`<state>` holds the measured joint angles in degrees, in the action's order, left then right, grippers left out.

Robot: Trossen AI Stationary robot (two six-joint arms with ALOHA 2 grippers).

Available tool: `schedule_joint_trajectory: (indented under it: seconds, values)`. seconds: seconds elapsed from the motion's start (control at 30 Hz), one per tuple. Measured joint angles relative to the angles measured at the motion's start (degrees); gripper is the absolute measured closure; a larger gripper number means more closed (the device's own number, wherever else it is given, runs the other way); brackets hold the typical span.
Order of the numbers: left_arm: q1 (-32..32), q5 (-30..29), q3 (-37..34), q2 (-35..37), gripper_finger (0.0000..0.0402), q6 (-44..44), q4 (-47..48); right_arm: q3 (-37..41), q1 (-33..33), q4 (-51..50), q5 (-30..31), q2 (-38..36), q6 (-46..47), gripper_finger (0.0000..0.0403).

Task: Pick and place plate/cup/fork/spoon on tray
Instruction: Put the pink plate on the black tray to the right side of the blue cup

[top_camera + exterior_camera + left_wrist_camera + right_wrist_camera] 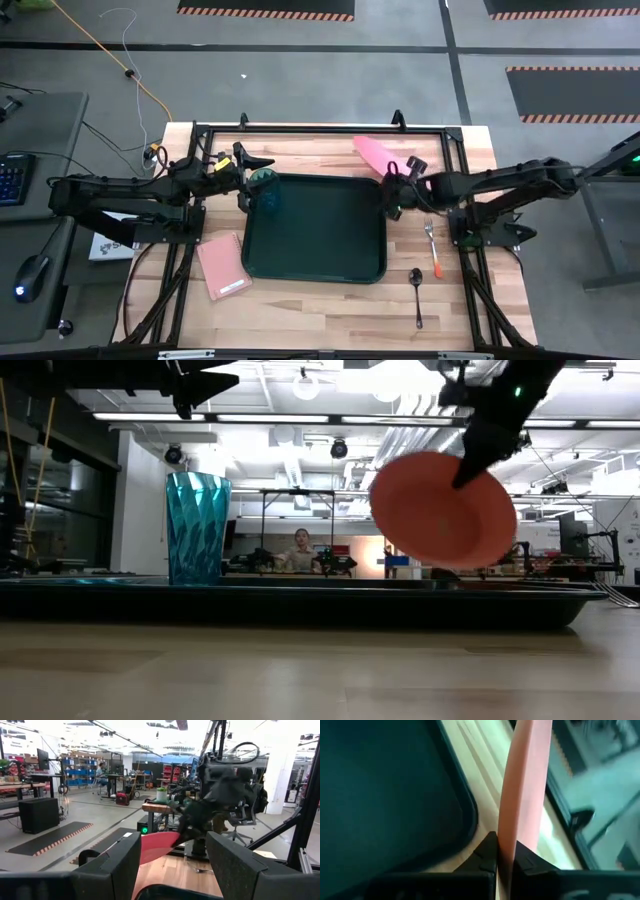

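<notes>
One item stands in the tray: the cup, upright in its far left corner. The right hand grips the plate by its rim, raised beside the tray's far right corner. The left hand is spread open above the cup. The fork and spoon lie on the tabletop.

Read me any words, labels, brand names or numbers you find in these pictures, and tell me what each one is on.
No text can be read.
The white sheet left of the table carries dark print, too small to read.
The pink pad has a pale label, too blurred to read.
The plate, cup and tray show none.
</notes>
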<state>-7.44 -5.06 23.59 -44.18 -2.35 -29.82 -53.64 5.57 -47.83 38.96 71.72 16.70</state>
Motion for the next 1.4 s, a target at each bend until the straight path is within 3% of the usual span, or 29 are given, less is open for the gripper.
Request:
schedule_joint_trajectory:
  seconds: [0.2, 0.3, 0.43, 0.63, 0.87, 1.2, 1.4]
  values:
    - [0.0, 0.0, 0.0, 0.0, 0.0188, 0.2, -0.3, -1.6, 13.0, 11.1, 2.7, 5.3, -4.2, 0.0402]
    - [0.0, 0.0, 0.0, 0.0, 0.0188, 1.1, -0.5, -3.7, 17.9, 17.7, 2.4, 12.1, -8.9, 0.0402]
    - [0.0, 0.0, 0.0, 0.0, 0.0188, 1.1, -0.5, -10.6, 21.9, 18.1, 2.3, 23.0, -12.8, 0.0402]
    - [0.0, 0.0, 0.0, 0.0, 0.0188, 0.9, -0.4, -21.1, 23.1, 9.4, 2.7, 37.0, -11.4, 0.0402]
    - [0.0, 0.0, 0.0, 0.0, 0.0188, 0.9, -0.4, -28.6, 23.0, 9.0, 1.5, 46.8, -12.3, 0.0402]
    - [0.0, 0.0, 0.0, 0.0, 0.0188, 0.8, -0.5, -30.5, 22.6, 9.4, -1.4, 48.2, -9.7, 0.0399]
    - [0.0, 0.0, 0.0, 0.0, 0.0188, 0.4, -0.5, -30.5, 21.4, 9.4, -6.2, 48.2, -8.6, 0.0328]
